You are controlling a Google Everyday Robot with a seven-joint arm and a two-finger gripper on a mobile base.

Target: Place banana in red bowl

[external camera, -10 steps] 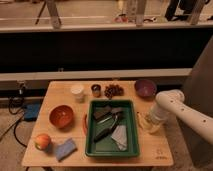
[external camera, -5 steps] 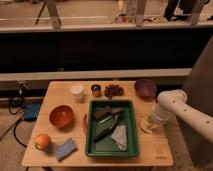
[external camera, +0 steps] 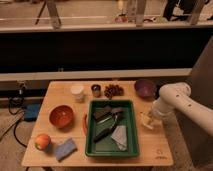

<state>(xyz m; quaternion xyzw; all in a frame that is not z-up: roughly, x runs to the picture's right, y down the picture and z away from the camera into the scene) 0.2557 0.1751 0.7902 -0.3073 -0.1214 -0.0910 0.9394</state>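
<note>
The banana [external camera: 146,121] is a small pale yellow-cream piece held above the table just right of the green tray, partly hidden by my gripper. My gripper [external camera: 150,119] hangs from the white arm [external camera: 176,101] at the table's right edge, right at the banana. The red bowl [external camera: 61,116] stands empty on the left side of the table, across the tray from the gripper.
A green tray [external camera: 131,131] with dark tools and a grey cloth fills the middle. A purple bowl [external camera: 145,88], dark grapes [external camera: 113,90], a small dark cup [external camera: 96,90] and a white cup [external camera: 77,92] line the back. An orange-red fruit [external camera: 42,141] and a blue sponge [external camera: 65,148] lie front left.
</note>
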